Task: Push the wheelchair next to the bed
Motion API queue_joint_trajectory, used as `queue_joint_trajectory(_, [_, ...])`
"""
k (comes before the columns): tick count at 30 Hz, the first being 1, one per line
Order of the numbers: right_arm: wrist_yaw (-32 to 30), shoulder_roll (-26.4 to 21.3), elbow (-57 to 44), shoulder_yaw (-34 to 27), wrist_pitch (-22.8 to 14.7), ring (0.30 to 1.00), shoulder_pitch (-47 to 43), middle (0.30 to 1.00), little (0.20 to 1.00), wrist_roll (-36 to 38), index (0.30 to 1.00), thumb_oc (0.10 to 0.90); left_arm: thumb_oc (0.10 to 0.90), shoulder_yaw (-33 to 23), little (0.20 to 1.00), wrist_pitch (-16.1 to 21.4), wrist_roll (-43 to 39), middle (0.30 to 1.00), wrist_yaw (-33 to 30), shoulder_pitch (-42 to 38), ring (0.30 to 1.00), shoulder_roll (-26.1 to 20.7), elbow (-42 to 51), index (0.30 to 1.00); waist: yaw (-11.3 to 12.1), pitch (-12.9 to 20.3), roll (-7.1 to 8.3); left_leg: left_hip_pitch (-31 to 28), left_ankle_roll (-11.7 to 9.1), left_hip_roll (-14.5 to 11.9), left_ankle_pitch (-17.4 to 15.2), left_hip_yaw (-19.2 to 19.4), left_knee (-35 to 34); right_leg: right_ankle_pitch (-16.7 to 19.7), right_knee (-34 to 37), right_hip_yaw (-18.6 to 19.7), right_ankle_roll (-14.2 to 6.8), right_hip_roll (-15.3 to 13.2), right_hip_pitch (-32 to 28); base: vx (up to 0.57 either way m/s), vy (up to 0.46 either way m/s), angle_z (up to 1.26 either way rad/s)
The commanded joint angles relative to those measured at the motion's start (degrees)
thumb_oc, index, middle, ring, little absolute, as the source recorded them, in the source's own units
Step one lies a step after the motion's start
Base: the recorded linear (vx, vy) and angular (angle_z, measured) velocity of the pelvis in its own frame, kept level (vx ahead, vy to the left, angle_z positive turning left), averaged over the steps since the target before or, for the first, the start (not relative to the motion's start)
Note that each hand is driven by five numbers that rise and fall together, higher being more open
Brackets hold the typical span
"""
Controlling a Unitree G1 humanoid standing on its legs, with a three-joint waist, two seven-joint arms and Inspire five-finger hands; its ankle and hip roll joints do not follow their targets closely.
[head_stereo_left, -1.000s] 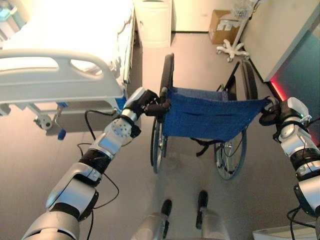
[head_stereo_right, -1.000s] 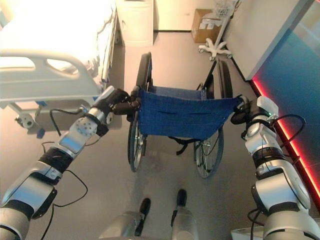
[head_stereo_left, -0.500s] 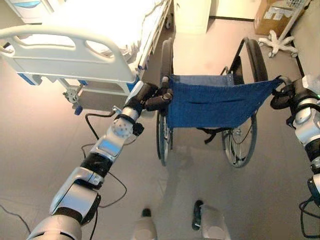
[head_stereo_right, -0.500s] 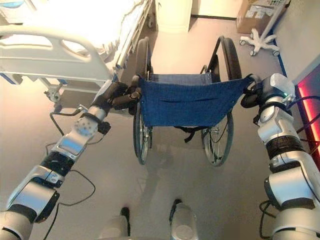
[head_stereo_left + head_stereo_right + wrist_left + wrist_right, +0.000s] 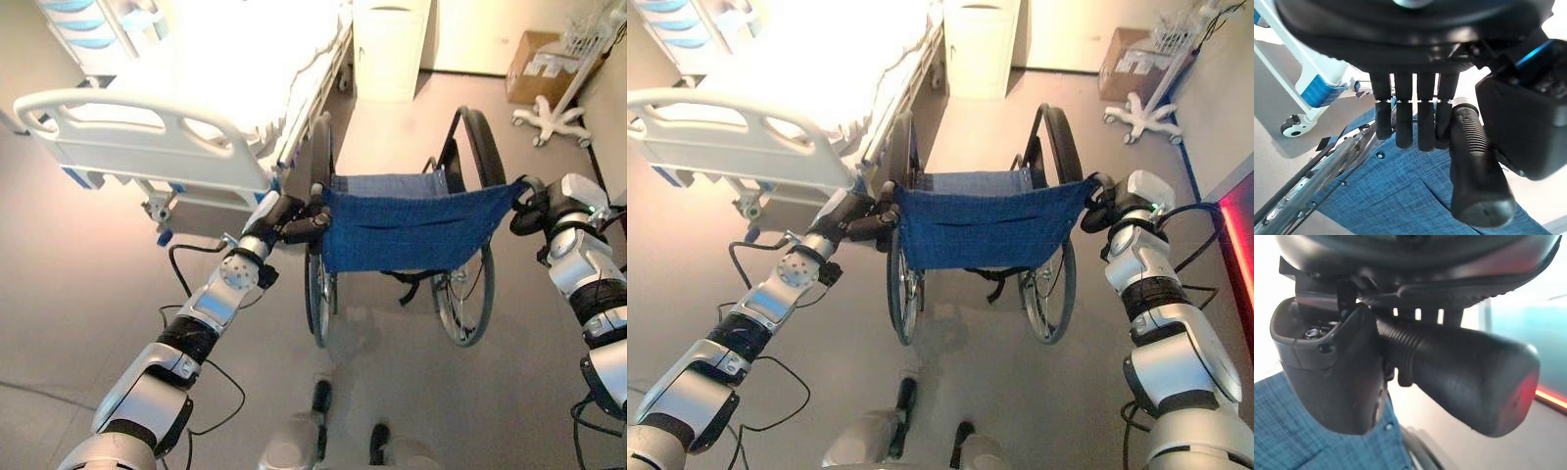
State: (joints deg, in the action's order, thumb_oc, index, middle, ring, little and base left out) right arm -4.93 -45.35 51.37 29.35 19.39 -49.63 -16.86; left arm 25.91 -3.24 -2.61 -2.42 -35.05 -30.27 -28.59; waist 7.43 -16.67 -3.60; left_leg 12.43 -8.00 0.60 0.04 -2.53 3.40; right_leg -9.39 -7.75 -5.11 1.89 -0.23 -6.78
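1. the wheelchair [image 5: 407, 230] stands in front of the robot, just right of the bed [image 5: 196, 98], beside its foot end.
2. the left hand [image 5: 291, 217] is on its left push handle [image 5: 1476, 171], the right hand [image 5: 534, 201] on the right one.
3. a cabinet [image 5: 390, 44] stands behind, a cardboard box [image 5: 544, 67] and a wheeled stand [image 5: 558, 108] far right.

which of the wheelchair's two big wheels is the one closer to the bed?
The big wheel on the robot's left, below the push handle held by the left hand. It sits by the bed footboard corner; the other big wheel, under the right hand, faces open floor.
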Motion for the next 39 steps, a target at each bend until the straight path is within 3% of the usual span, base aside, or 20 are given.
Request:
queue_joint_trajectory(1, [7.1, 4.9, -11.9, 8.7, -11.2, 0.300, -4.9, 0.300, 0.300, -3.9, 0.300, 0.400, 0.400, -2.3, 0.300, -6.5, 5.0, 0.300, -0.2, 2.4, 0.300, -3.0, -3.6, 0.300, 1.9, -1.5, 1.49, 3.0, 3.8, 0.6, 11.1, 3.7, 0.1, -1.1, -1.2, -0.3, -2.5, 3.9, -3.3, 0.56, 0.066, -1.17])
queue_joint_trajectory(5, [8.0, 4.6, -12.6, 8.5, -10.8, 0.300, -4.4, 0.300, 0.300, -2.9, 0.300, 0.400, 0.400, -2.7, 0.300, -5.2, 6.5, 0.300, 0.5, 4.1, 0.300, -4.0, -3.7, 0.300, 3.7, -0.6, 2.21, 4.8, 5.6, 0.5, 8.0, 7.6, 2.5, -4.3, -4.3, -0.6, -2.5, 3.6, -5.7, 0.49, 0.127, -0.75])
queue_joint_trajectory(8, [6.9, 5.3, -12.9, 7.6, -8.9, 0.300, -2.3, 0.300, 0.300, 0.1, 0.300, 0.400, 0.400, -1.9, 0.300, -5.6, 7.0, 0.300, 0.3, 3.1, 0.300, -4.9, -4.3, 0.300, 4.6, -0.2, 4.72, 7.7, 8.7, 2.0, 2.4, 8.8, 10.1, -4.9, -7.4, -1.7, -3.2, 1.2, -6.0, 0.49, 0.169, -0.21])
queue_joint_trajectory(9, [7.3, 5.4, -13.4, 6.9, -8.3, 0.300, -1.6, 0.300, 0.300, 0.3, 0.300, 0.400, 0.400, -1.7, 0.300, -5.6, 6.9, 0.300, 0.5, 2.8, 0.300, -5.0, -4.4, 0.300, 4.7, -0.2, 5.00, 8.5, 8.9, 2.1, 1.6, 8.6, 11.9, -4.3, -7.8, -1.8, -3.4, 0.8, -5.8, 0.45, 0.165, -0.17])
queue_joint_trajectory(11, [5.8, 6.1, -14.2, 5.8, -7.6, 0.300, 0.7, 0.300, 0.300, 0.9, 0.300, 0.400, 0.400, -1.9, 0.300, -5.8, 7.9, 0.300, 1.4, 1.6, 0.300, -6.5, -4.0, 0.300, 4.7, -0.7, 6.32, 7.6, 10.6, 2.9, -0.6, 7.4, 13.0, -0.4, -11.7, -2.6, -6.3, -2.2, -3.9, 0.39, 0.147, -0.07])
queue_joint_trajectory(15, [4.7, 6.3, -11.9, 4.8, -9.5, 0.300, 1.7, 0.300, 0.300, -2.3, 0.300, 0.400, 0.400, -1.0, 0.300, -8.4, 6.2, 0.300, 0.3, -1.7, 0.300, -7.1, -4.1, 0.300, 4.5, -0.9, 6.81, 7.6, 12.0, 3.9, -1.0, 5.9, 11.8, 5.9, -15.0, -2.6, -9.2, -5.1, -1.3, 0.33, 0.193, -0.15])
queue_joint_trajectory(20, [5.2, 5.1, -9.6, 5.8, -10.3, 0.300, 0.0, 0.300, 0.300, -5.7, 0.300, 0.400, 0.400, -0.2, 0.300, -10.6, 7.4, 0.300, 1.8, -4.0, 0.300, -7.6, -3.4, 0.300, 5.2, -1.0, 7.70, 9.4, 12.6, 4.9, -1.2, 4.8, 11.9, 9.2, -17.1, -1.4, -9.3, -5.6, -1.3, 0.20, 0.077, -0.07])
queue_joint_trajectory(24, [4.6, 3.7, -9.2, 7.2, -10.6, 0.300, -1.3, 0.300, 0.300, -4.2, 0.300, 0.400, 0.400, -0.1, 0.300, -9.8, 9.0, 0.300, 2.2, -4.9, 0.300, -8.2, -2.3, 0.300, 5.6, -0.6, 8.74, 9.7, 13.0, 6.6, -1.1, 3.3, 11.3, 11.2, -17.0, 0.8, -9.7, -4.6, -1.0, 0.22, 0.002, 0.03])
queue_joint_trajectory(27, [4.3, 4.6, -9.6, 8.0, -10.0, 0.300, -1.5, 0.300, 0.300, -3.8, 0.300, 0.400, 0.400, -0.2, 0.300, -8.9, 9.9, 0.300, 0.4, -4.4, 0.300, -7.6, -2.7, 0.300, 4.3, -0.9, 8.57, 7.9, 12.8, 7.1, -1.7, 2.6, 11.0, 10.4, -12.4, 0.7, -9.5, -5.1, 2.6, 0.27, -0.037, 0.21])
queue_joint_trajectory(28, [4.6, 5.2, -10.4, 8.4, -9.5, 0.300, -1.8, 0.300, 0.300, -4.2, 0.300, 0.400, 0.400, -0.5, 0.300, -8.6, 9.5, 0.300, -1.0, -3.8, 0.300, -7.4, -3.0, 0.300, 2.5, -1.8, 7.21, 4.6, 12.5, 6.4, -2.3, 1.5, 10.2, 9.5, -9.7, 0.6, -9.0, -5.3, 9.4, 0.29, -0.041, -0.32])
queue_joint_trajectory(30, [4.5, 5.8, -10.9, 9.0, -8.9, 0.300, -2.7, 0.300, 0.300, -4.7, 0.300, 0.400, 0.400, -1.0, 0.300, -8.0, 8.7, 0.300, -2.8, -3.8, 0.300, -7.8, -3.1, 0.300, 0.6, -3.5, 5.83, 2.4, 12.4, 6.0, -3.2, -0.1, 10.8, 9.2, -9.6, 0.7, -8.5, -5.5, 17.0, 0.28, -0.077, -0.36])
queue_joint_trajectory(31, [4.5, 5.8, -12.0, 9.3, -7.9, 0.300, -3.6, 0.300, 0.300, -5.2, 0.300, 0.400, 0.400, -1.2, 0.300, -7.3, 7.1, 0.300, -3.8, -4.2, 0.300, -8.5, -2.9, 0.300, -1.5, -5.3, 5.59, 1.0, 12.8, 6.6, -5.7, -1.0, 12.6, 12.7, -7.7, 1.1, -8.5, -6.7, 24.5, 0.35, -0.149, -0.15])
queue_joint_trajectory(32, [4.5, 5.8, -12.4, 9.4, -7.3, 0.300, -4.0, 0.300, 0.300, -5.4, 0.300, 0.400, 0.400, -1.2, 0.300, -7.0, 6.3, 0.300, -4.0, -4.6, 0.300, -8.7, -2.9, 0.300, -2.6, -6.0, 5.78, 0.2, 13.3, 7.5, -8.0, -1.7, 14.3, 14.7, -5.3, 1.5, -8.9, -7.4, 27.1, 0.39, -0.181, 0.06])
queue_joint_trajectory(33, [4.4, 5.9, -12.4, 9.5, -7.2, 0.300, -4.2, 0.300, 0.300, -5.6, 0.300, 0.400, 0.400, -1.2, 0.300, -6.9, 5.9, 0.300, -4.1, -4.8, 0.300, -8.8, -3.0, 0.300, -3.0, -6.2, 5.79, -0.3, 13.4, 7.8, -8.8, -2.0, 14.8, 15.3, -4.1, 1.6, -9.1, -7.6, 27.8, 0.56, -0.277, 0.47])
queue_joint_trajectory(34, [5.2, 5.7, -12.4, 9.5, -6.5, 0.300, -4.9, 0.300, 0.300, -5.4, 0.300, 0.400, 0.400, -1.0, 0.300, -6.2, 5.5, 0.300, -3.6, -5.3, 0.300, -8.5, -3.5, 0.300, -4.2, -6.1, 6.15, -2.8, 13.4, 8.5, -10.8, -3.5, 15.2, 16.9, 2.5, 2.8, -9.8, -8.3, 28.7, 0.54, -0.274, 0.67])
queue_joint_trajectory(36, [6.5, 5.4, -13.1, 9.7, -4.5, 0.300, -5.8, 0.300, 0.300, -4.7, 0.300, 0.400, 0.400, -1.1, 0.300, -5.7, 6.1, 0.300, -2.5, -5.3, 0.300, -7.3, -3.9, 0.300, -5.0, -5.3, 5.95, -6.4, 13.0, 8.1, -12.3, -5.6, 14.5, 17.5, 5.9, 4.7, -10.3, -8.3, 27.7, 0.64, -0.354, 1.18])
queue_joint_trajectory(39, [7.0, 4.5, -12.8, 10.2, -3.3, 0.300, -8.4, 0.300, 0.300, -2.8, 0.300, 0.400, 0.400, -0.9, 0.300, -4.9, 6.4, 0.300, -2.4, -6.5, 0.300, -6.6, -4.4, 0.300, -5.5, -4.4, 7.55, -5.8, 12.1, 6.7, -15.2, -4.9, 18.0, 16.4, 1.9, 5.2, -10.3, -9.1, 25.8, 0.50, -0.445, 1.44])
